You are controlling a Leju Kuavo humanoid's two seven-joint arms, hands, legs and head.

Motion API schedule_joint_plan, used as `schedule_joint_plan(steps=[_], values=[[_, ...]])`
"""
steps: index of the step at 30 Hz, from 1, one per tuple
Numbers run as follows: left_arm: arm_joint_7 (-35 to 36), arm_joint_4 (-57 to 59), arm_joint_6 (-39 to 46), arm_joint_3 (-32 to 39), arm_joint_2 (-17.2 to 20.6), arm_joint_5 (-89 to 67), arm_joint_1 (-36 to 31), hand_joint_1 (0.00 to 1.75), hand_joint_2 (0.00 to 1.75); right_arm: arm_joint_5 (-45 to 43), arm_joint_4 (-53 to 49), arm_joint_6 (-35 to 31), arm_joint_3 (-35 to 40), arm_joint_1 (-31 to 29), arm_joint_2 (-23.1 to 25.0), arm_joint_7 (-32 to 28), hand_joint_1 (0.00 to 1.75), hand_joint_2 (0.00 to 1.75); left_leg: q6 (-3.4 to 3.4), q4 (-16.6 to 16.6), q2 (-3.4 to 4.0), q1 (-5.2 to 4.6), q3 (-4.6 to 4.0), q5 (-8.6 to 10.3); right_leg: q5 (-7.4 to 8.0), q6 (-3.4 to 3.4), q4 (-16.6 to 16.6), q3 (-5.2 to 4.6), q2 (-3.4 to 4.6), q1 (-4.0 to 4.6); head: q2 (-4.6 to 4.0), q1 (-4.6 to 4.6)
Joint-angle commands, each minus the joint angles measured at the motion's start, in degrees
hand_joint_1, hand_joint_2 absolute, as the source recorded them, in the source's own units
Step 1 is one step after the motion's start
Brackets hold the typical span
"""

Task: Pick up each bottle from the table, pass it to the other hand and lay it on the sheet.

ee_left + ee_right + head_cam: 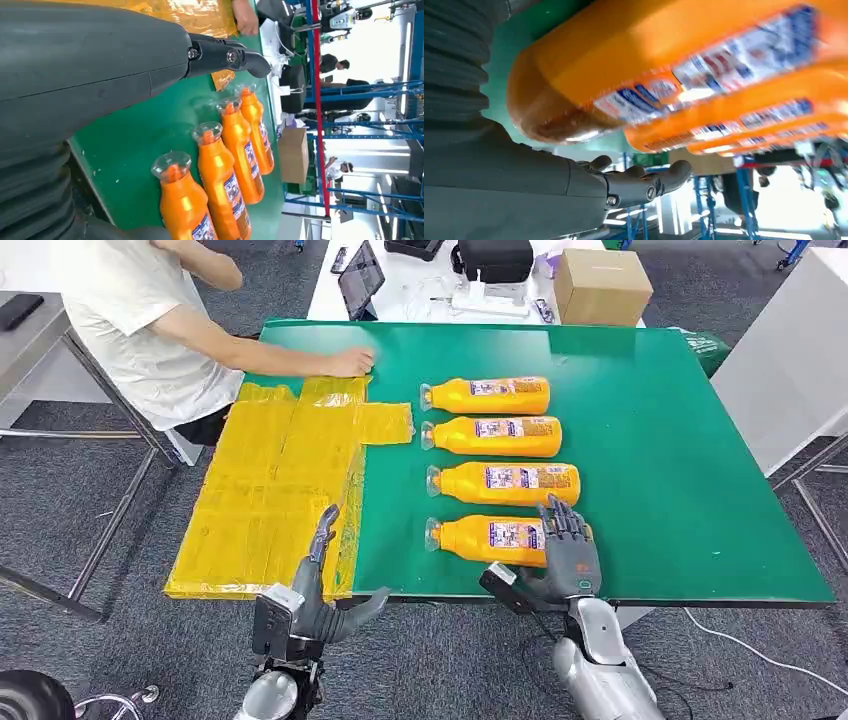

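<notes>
We see the left hand at the near edge of the green table, fingers spread wide w/ nothing in them, fingertips over the near end of the yellow sheet. The right hand sits at the near edge too, fingers laid over the base end of the nearest bottle; thumb is apart from it in the right wrist view, so we can't tell if it's a real grip.

Four orange bottles lie on their sides in a row running near to far, roughly mid-table, caps pointing toward the sheet. Each is smooth glossy plastic, orange contents, clear domed cap, blue/white label. Behind the nearest come the second bottle, third bottle and farthest bottle, close together but apart.

The sheet is crinkly, shiny yellow film, patched from several pieces, covering the table's left side from near edge toward the far-left corner. A person's hand presses on its far end.

Beyond the far edge, on a white table: a cardboard box, a black bag and a tablet.
</notes>
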Motion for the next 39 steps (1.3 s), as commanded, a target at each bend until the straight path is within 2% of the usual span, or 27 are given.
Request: schedule_joint_plan(steps=[1,7,12,13,14,15,21,22,25,27,29,30,31,32,33,34,36,39], values=[[0.65,3.94,-0.28,-0.95,0.10,-0.15,-2.36,0.00,1.75,3.29,11.58,1.18,5.05,-6.35,-2.52,5.90,0.00,1.75,0.06,-0.03,0.09,0.01,0.20,-0.06,-0.02,-0.13,-0.07,0.20,0.02,0.05,0.00,0.00],[0.65,3.83,0.01,-1.20,0.10,-0.33,-2.24,0.00,1.75,2.78,13.58,1.03,4.65,-7.09,-2.42,5.75,0.00,1.75,0.10,-0.06,0.02,0.03,0.31,-0.06,-0.03,-0.21,-0.13,0.33,-0.09,0.09,0.00,0.00],[0.90,3.20,-0.02,-1.48,0.31,-0.57,-1.79,0.00,1.75,1.71,14.28,5.51,5.01,-7.37,-1.88,5.93,0.03,1.75,0.05,-0.06,0.00,0.01,0.24,-0.03,-0.03,-0.12,-0.08,0.25,-0.06,0.04,0.00,0.00],[0.91,3.18,-0.02,-1.47,0.33,-0.56,-1.75,0.00,1.75,1.63,14.29,5.64,5.00,-7.29,-1.90,5.90,0.68,1.75,0.08,-0.09,0.02,0.02,0.36,-0.07,-0.06,-0.21,-0.13,0.38,-0.08,0.08,0.00,0.00],[0.98,3.01,-0.09,-1.43,0.36,-0.52,-1.63,0.00,1.75,0.93,14.36,6.96,4.95,-7.15,-1.85,5.88,1.47,1.75,0.06,-0.07,0.01,0.03,0.29,-0.05,-0.03,-0.15,-0.10,0.31,-0.06,0.07,0.00,0.00],[1.01,2.95,-0.12,-1.40,0.37,-0.49,-1.51,0.00,1.75,0.77,14.49,7.63,5.06,-6.88,-1.98,5.95,1.59,1.75,0.07,-0.09,0.03,0.04,0.38,-0.07,-0.05,-0.20,-0.14,0.39,-0.07,0.09,0.00,0.00],[1.25,2.65,-0.18,-1.35,0.41,-0.46,-1.14,0.00,1.75,-0.16,14.74,9.08,5.01,-6.27,-1.93,5.85,1.64,1.75,0.09,-0.11,-0.06,0.04,0.43,-0.05,-0.06,-0.20,-0.17,0.48,-0.17,0.09,0.00,0.00],[1.35,2.69,-0.16,-1.33,0.44,-0.46,-1.02,0.00,1.75,-0.32,14.70,9.04,5.02,-5.91,-1.90,5.74,1.61,1.75,0.11,-0.11,-0.07,0.06,0.47,-0.06,-0.06,-0.23,-0.20,0.52,-0.19,0.12,0.00,0.02],[1.44,2.59,-0.25,-1.33,0.48,-0.46,-0.82,0.00,1.75,-1.52,14.25,8.81,4.84,-4.95,-1.73,4.79,1.69,1.75,0.09,-0.14,-0.09,0.06,0.50,-0.06,-0.07,-0.22,-0.22,0.56,-0.19,0.12,0.00,0.02],[1.46,2.69,-0.52,-1.51,0.77,-0.40,-0.98,0.00,1.75,-7.36,13.16,9.90,3.62,-4.02,-1.23,-1.44,1.69,1.75,0.07,-0.15,-0.10,0.05,0.52,-0.06,-0.08,-0.20,-0.20,0.56,-0.19,0.10,0.00,0.00],[1.44,2.34,-0.50,-1.42,1.14,-0.44,-0.91,0.00,1.75,-10.47,10.86,8.45,3.75,-2.26,-1.11,-5.47,1.73,1.75,0.05,-0.13,-0.14,0.08,0.51,-0.05,-0.08,-0.19,-0.19,0.57,-0.22,0.12,0.00,0.00],[1.35,2.05,-0.50,-1.39,1.28,-0.49,-0.83,0.00,1.75,-12.83,9.86,8.52,3.06,-1.62,-0.66,-7.26,1.69,1.75,0.06,-0.14,-0.15,0.07,0.55,-0.06,-0.09,-0.20,-0.20,0.60,-0.23,0.11,0.00,0.00],[1.35,2.03,-0.51,-1.38,1.30,-0.48,-0.82,0.00,1.75,-12.96,9.86,8.59,3.08,-1.55,-0.67,-7.35,1.75,1.75,0.11,-0.25,-0.14,0.09,0.76,-0.11,-0.14,-0.35,-0.32,0.83,-0.29,0.18,0.00,0.00],[1.14,1.52,-0.21,-0.77,1.03,0.05,-0.32,0.00,1.75,-21.37,6.05,10.77,1.37,0.43,0.57,-14.57,1.73,1.75,0.12,-0.26,-0.11,0.09,0.78,-0.12,-0.13,-0.37,-0.34,0.85,-0.28,0.18,0.00,0.02],[1.08,1.54,-0.24,-0.79,1.06,0.14,-0.22,0.00,1.75,-21.78,5.39,11.02,1.87,0.89,0.67,-14.65,1.73,1.75,0.02,-0.06,0.03,0.07,0.50,-0.08,-0.04,-0.14,-0.12,0.48,-0.04,0.10,0.00,0.02],[1.08,1.54,-0.24,-0.79,1.06,0.14,-0.22,0.00,1.75,-21.78,5.39,11.02,1.87,0.89,0.67,-14.65,1.71,1.75,0.01,-0.12,-0.01,0.10,0.63,-0.11,-0.08,-0.21,-0.19,0.63,-0.10,0.15,0.00,0.00],[1.74,1.93,-1.66,-0.20,0.59,2.76,0.15,0.00,1.75,-28.44,1.46,13.91,1.22,2.68,2.04,-18.75,1.75,1.75,0.00,-0.11,0.01,0.07,0.67,-0.14,-0.06,-0.18,-0.14,0.60,-0.08,0.11,0.00,0.02],[1.64,2.35,-1.85,-0.30,0.64,3.02,0.05,0.00,1.75,-28.83,0.05,14.31,1.83,3.17,2.05,-18.14,1.75,1.75,0.01,-0.11,0.10,0.11,0.71,-0.16,-0.06,-0.25,-0.14,0.59,-0.03,0.18,0.00,0.00]])
